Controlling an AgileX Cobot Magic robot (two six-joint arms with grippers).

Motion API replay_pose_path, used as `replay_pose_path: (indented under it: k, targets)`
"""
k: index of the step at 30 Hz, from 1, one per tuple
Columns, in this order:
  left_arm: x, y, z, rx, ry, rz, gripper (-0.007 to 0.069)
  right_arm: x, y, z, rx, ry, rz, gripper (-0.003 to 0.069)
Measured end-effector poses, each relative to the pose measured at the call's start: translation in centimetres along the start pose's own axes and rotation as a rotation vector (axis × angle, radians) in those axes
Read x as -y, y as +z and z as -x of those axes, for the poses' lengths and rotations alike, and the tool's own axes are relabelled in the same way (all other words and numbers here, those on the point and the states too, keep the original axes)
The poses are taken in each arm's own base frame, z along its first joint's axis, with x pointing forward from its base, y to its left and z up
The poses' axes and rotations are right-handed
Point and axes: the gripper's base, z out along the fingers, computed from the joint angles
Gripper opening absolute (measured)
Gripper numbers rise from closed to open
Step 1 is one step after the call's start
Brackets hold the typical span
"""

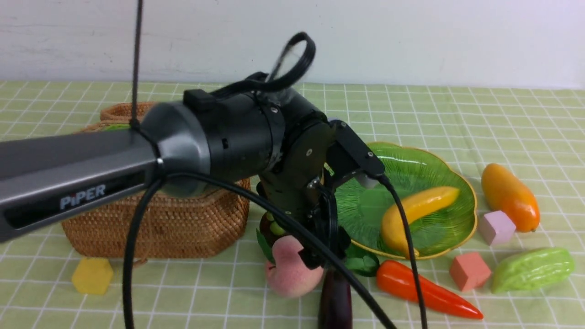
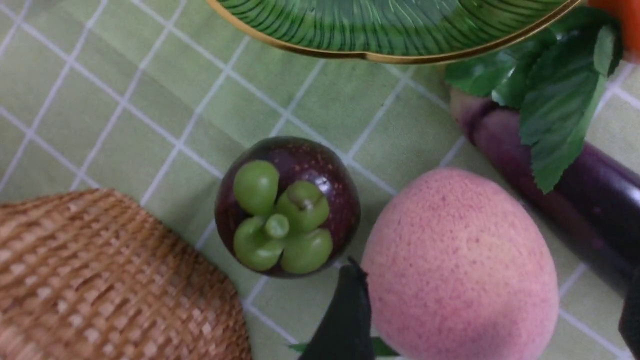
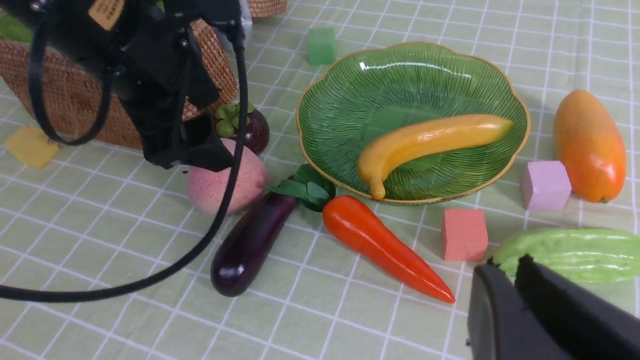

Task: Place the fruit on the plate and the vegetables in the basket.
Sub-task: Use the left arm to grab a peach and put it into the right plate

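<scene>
My left gripper point(image 2: 487, 320) hangs open over the pink peach point(image 2: 457, 265), one finger point(image 2: 345, 315) on each side and a gap showing beside the fruit. The purple mangosteen point(image 2: 287, 205) stands next to it, between the basket point(image 1: 155, 224) and the plate point(image 1: 411, 160). A banana point(image 1: 418, 210) lies on the plate. The eggplant point(image 3: 252, 237) and carrot point(image 3: 385, 245) lie in front of the plate. The mango point(image 1: 509, 196) and bitter gourd point(image 1: 532, 269) lie to the right. My right gripper point(image 3: 507, 262) is shut and empty, high above the table.
Foam cubes lie about: a yellow cube point(image 1: 91, 275) in front of the basket, a lilac cube point(image 1: 496, 227) and a salmon cube point(image 1: 469, 271) right of the plate, and a green cube point(image 3: 321, 45) behind it. The left arm's cables point(image 1: 137, 256) hang low over the cloth.
</scene>
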Motion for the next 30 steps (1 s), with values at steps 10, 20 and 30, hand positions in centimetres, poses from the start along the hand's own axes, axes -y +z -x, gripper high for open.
replay_pose_path:
  k: [10,20,30]
  targets:
    - [-0.1,3.1,-0.2,-0.057,0.109,0.039,0.0657,-0.1,0.0,0.0,0.004,-0.008,0.015,0.0071]
    - [0.2,4.3,-0.8,-0.132,0.115,0.022,0.0632,-0.3,0.0,-0.1,-0.014,0.000,0.032,0.0077]
    - [0.1,4.1,-1.2,-0.187,0.118,0.020,0.0568,-0.3,0.0,-0.1,-0.016,-0.004,0.033,0.0084]
